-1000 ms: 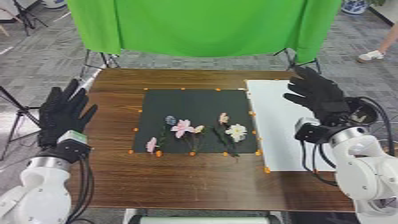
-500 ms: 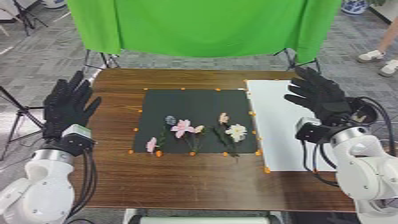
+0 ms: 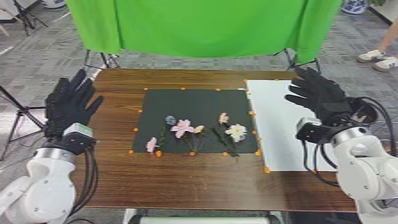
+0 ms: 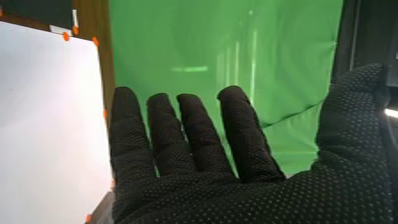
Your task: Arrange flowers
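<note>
Right hand [image 3: 322, 100] wide open, empty; left hand [image 3: 67, 107] open and empty too! The white flower [image 3: 235, 131] lies on the black mat [image 3: 178, 100], leftward and robot-side of the right hand, the nearer of the 2. Its stem seems to point robotward, but dark stems melt into the mat, hard to trace.

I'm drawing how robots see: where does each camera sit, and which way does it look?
Head view: on the robot's head, looking forward and down at the brown table and flowers; its left hand, right hand and both white arms show.
Right wrist view: on the right arm's wrist, looking along the right hand's palm and fingers, past the white sheet to the green cloth.
Both share: the right hand, the white sheet and the green cloth.
</note>
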Available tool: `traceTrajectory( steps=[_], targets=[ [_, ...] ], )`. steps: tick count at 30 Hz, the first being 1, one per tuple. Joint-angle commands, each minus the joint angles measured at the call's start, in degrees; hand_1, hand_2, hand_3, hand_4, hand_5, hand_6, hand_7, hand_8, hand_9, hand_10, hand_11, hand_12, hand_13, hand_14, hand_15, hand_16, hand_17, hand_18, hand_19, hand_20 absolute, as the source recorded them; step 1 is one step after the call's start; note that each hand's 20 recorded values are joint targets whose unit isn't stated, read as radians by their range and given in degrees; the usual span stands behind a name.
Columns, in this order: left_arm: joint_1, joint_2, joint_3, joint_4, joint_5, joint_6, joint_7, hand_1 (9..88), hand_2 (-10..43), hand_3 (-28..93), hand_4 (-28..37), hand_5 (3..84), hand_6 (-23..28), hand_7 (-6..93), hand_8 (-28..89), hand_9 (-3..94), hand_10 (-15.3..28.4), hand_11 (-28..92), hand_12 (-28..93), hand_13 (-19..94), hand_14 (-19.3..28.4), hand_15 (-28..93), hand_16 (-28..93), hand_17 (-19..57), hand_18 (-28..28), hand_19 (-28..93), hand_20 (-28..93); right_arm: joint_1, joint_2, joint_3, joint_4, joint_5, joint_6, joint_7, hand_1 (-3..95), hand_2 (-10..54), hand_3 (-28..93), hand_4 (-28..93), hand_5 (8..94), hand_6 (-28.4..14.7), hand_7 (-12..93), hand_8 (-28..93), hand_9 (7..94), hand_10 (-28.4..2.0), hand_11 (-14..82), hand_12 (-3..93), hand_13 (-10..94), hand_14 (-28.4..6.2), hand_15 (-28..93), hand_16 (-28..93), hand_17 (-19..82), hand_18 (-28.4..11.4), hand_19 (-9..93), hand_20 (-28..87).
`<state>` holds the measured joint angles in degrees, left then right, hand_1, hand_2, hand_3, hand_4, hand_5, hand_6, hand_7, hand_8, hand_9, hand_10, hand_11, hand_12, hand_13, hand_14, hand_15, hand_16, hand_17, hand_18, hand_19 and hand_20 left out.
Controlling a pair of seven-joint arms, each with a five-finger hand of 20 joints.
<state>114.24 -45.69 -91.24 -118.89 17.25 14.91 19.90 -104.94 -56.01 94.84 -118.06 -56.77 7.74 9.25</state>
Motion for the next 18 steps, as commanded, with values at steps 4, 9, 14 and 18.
traceTrajectory(
  steps=[4, 9, 14, 18],
  targets=[
    [-0.68, 0.79, 0.34, 0.1, -0.42, -0.63, 0.05, 22.5, 13.6, 67, -28.3, 31.1, 6.4, 2.9, -7, 20.5, 12.0, 6, 6, 8, 6.7, 12, -11, -7.9, 8.8, 27, 5, 0.08, -0.2, -0.15, -0.51, -0.6, 0.02, -0.16, 7.0, 9.7, 78, -27, 37.7, -6.2, 7, -10, 35.5, -13.2, 2.9, 10.3, 28, -12.5, 7, 13, 17, -15.3, 22, 18],
    [-1.08, 0.5, 0.8, 0.11, -0.63, -0.4, 0.06, 22.4, 13.5, 67, -28.3, 31.5, 6.5, 3.1, -7, 20.8, 12.1, 6, 6, 8, 6.8, 12, -11, -7.9, 9.0, 27, 5, 0.03, -0.48, -0.04, -0.24, -0.54, 0.12, 0.23, 7.1, 9.7, 78, -27, 38.0, -6.3, 7, -10, 35.6, -13.2, 2.9, 10.3, 28, -12.4, 7, 13, 17, -15.4, 22, 18],
    [-1.6, 0.85, 0.91, 0.14, -0.58, -0.44, 0.3, 22.4, 13.5, 67, -28.3, 31.8, 6.7, 3.1, -7, 20.9, 12.1, 7, 6, 9, 7.1, 12, -11, -7.8, 9.3, 27, 4, 0.3, -0.23, -0.11, -0.11, -0.47, -0.01, 0.01, 7.1, 9.7, 78, -27, 38.2, -6.2, 7, -10, 35.6, -13.2, 2.9, 10.3, 28, -12.4, 7, 13, 17, -15.4, 22, 18],
    [-1.25, 1.0, 0.49, 0.03, -0.72, -0.22, 0.49, 22.5, 13.5, 67, -28.3, 31.9, 6.7, 3.1, -7, 20.9, 12.1, 7, 6, 9, 7.3, 12, -11, -7.9, 9.5, 28, 5, 0.85, -0.19, -0.48, 0.15, -0.47, -0.03, 0.04, 7.2, 9.7, 77, -27, 38.4, -6.2, 8, -10, 35.7, -13.2, 2.9, 10.3, 28, -12.4, 7, 13, 17, -15.4, 22, 18]
  ],
)
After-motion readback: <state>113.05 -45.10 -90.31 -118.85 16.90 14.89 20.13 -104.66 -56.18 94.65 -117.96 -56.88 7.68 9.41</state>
